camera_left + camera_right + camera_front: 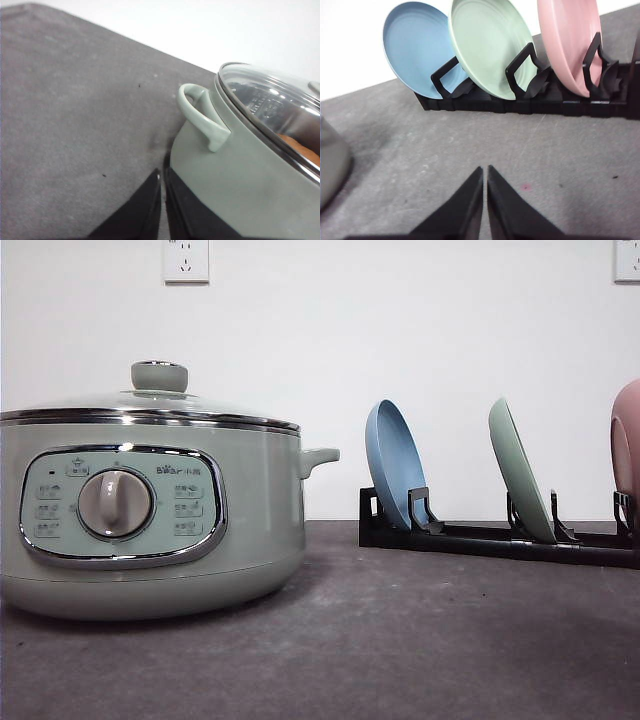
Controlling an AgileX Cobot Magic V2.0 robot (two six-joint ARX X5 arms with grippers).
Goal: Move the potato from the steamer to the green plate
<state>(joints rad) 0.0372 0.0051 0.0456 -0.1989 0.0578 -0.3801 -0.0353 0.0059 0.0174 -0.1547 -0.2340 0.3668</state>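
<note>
The sage-green steamer [150, 510] stands at the left of the table with its glass lid [150, 405] on. In the left wrist view an orange-brown bit of the potato [302, 150] shows through the lid glass, inside the steamer [240, 185]. The green plate [520, 483] stands on edge in a black rack, between a blue and a pink plate; the right wrist view faces the green plate [487, 47]. My left gripper [162, 180] is shut, right beside the steamer's wall below its side handle [200, 115]. My right gripper [485, 175] is shut, over the mat in front of the rack.
The black rack [500, 538] at the back right also holds a blue plate [392, 465] and a pink plate [627, 440]. A dark grey mat [400, 640] covers the table. A white wall with outlets stands behind.
</note>
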